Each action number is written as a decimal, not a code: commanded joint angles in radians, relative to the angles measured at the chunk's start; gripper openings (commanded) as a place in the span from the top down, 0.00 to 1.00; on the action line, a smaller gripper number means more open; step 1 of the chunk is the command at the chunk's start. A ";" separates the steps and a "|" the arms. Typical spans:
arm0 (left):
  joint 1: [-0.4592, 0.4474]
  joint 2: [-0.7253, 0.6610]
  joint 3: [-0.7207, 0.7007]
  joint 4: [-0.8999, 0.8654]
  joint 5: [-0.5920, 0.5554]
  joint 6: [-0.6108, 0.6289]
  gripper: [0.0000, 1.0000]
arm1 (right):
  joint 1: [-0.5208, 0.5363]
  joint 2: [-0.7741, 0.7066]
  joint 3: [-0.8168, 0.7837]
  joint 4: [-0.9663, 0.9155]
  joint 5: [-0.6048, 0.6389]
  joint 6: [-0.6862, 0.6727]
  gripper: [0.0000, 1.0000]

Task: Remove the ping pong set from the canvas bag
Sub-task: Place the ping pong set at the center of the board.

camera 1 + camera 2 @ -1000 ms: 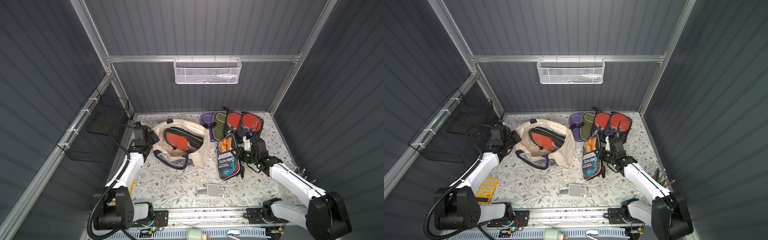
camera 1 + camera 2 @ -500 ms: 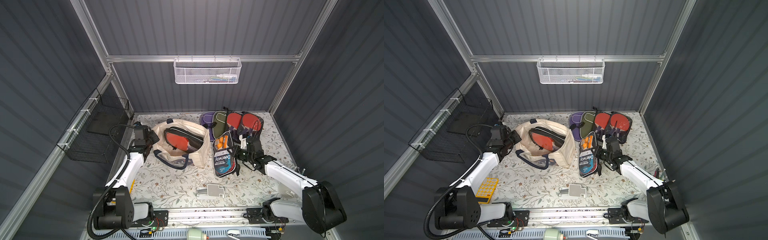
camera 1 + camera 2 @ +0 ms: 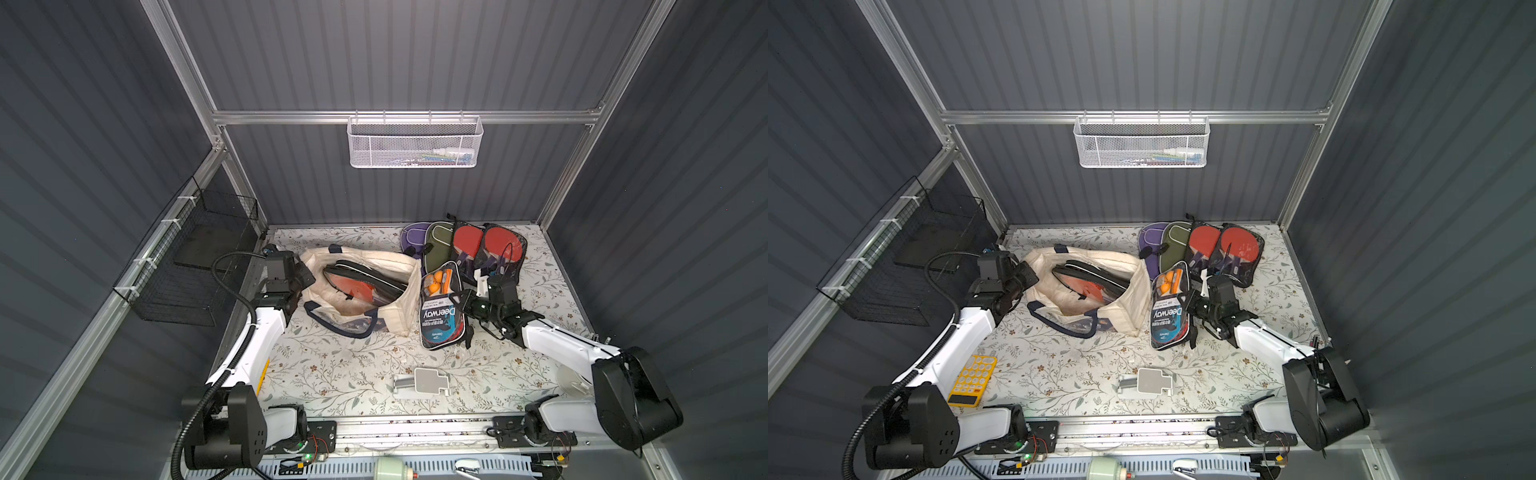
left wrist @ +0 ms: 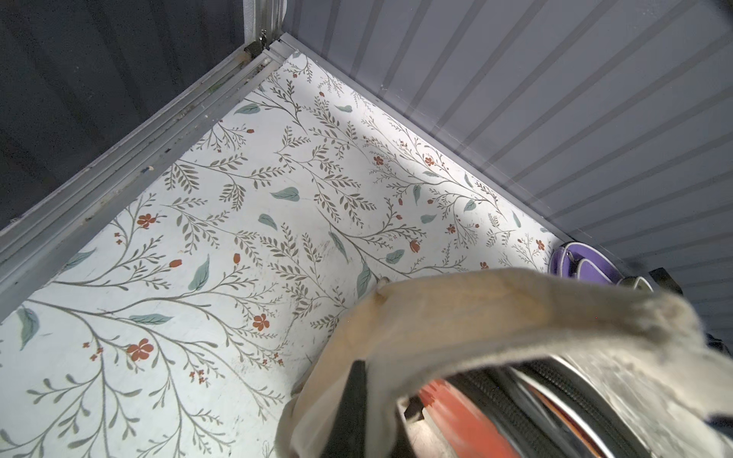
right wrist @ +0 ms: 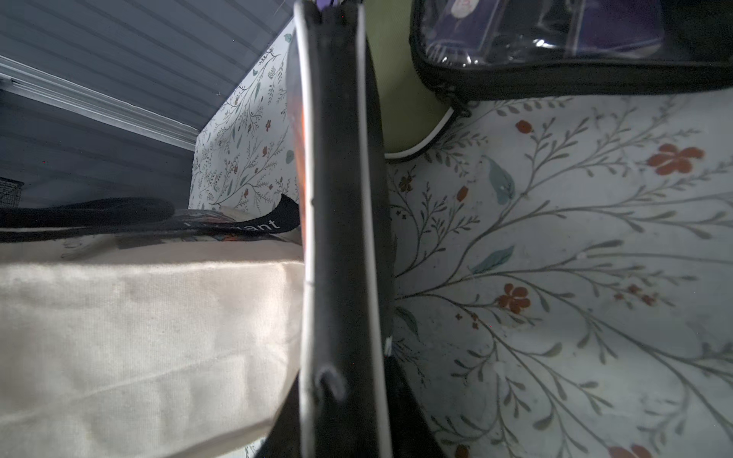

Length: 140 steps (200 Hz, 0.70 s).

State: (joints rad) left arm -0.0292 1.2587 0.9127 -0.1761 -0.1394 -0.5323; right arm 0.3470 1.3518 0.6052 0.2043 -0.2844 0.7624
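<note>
Leftward is where the ping pong set has gone in the last second. It was held tilted and a little apart from the canvas bag. Now it is upright and pressed against the bag's cream side panel, outside the bag.

The right claw is clamped on the case's black zipped edge, which runs down the middle of the right wrist view. The set is a black zip case with a clear front, showing orange balls at its far end and a blue "Deerway" card.

The bag lies slumped on the floral surface with its mouth gaping upward. It is cream canvas, and a dark navy strap handle lies along its top. A second case with a red paddle is inside.

The left claw is closed on the bag's rim at the side away from the set. The left wrist view shows cream fabric pinched there.

Behind the set, near the back wall, more paddle cases lie overlapped.
</note>
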 commanded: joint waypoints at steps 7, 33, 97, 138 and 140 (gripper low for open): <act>0.011 -0.016 0.021 -0.031 -0.032 -0.006 1.00 | 0.013 0.066 -0.062 -0.166 0.077 0.008 1.00; 0.011 -0.016 0.020 -0.034 -0.038 0.000 1.00 | 0.018 0.071 -0.069 -0.176 0.094 0.017 1.00; 0.020 -0.017 0.033 -0.052 -0.057 0.009 1.00 | 0.031 0.076 -0.102 -0.204 0.118 0.031 1.00; 0.027 -0.013 0.034 -0.046 -0.051 0.005 1.00 | 0.048 0.062 -0.113 -0.231 0.135 0.037 1.00; 0.027 -0.012 0.036 -0.046 -0.050 0.006 1.00 | 0.047 0.064 -0.113 -0.232 0.136 0.036 1.00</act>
State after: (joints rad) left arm -0.0177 1.2556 0.9154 -0.2100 -0.1688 -0.5320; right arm 0.3794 1.3628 0.5652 0.2802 -0.2371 0.8162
